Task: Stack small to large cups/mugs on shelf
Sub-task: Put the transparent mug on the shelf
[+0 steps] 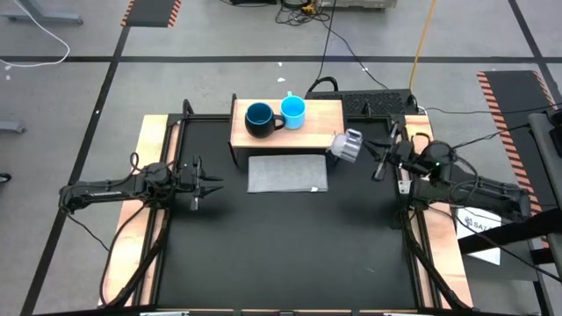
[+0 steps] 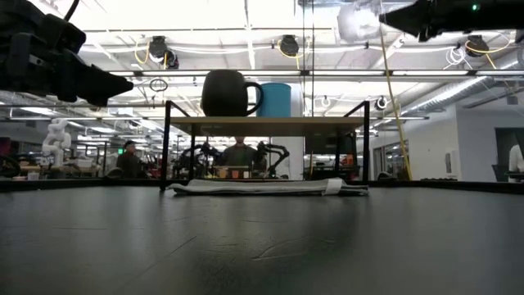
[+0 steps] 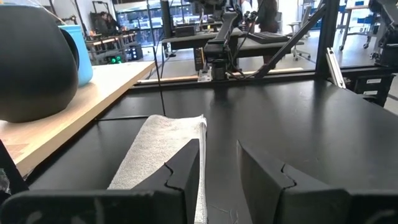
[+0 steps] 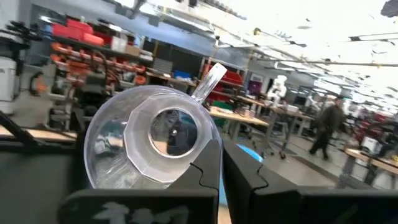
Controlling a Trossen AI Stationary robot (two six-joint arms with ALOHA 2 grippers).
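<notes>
- Shelf (image 1: 316,112) at the table's far side carries navy mug (image 1: 260,118) and blue mug (image 1: 293,111), touching.
- Right gripper (image 1: 367,151) holds clear cup (image 1: 348,145) aloft, beside the shelf's right end.
- Left gripper (image 1: 213,182) hovers left of mat (image 1: 287,173), jaws narrow, empty.

No lettering can be read on the mugs, the shelf or the bench. A white label (image 1: 479,222) lying beside the right arm carries dark print, but it is too small to make out in full.
</notes>
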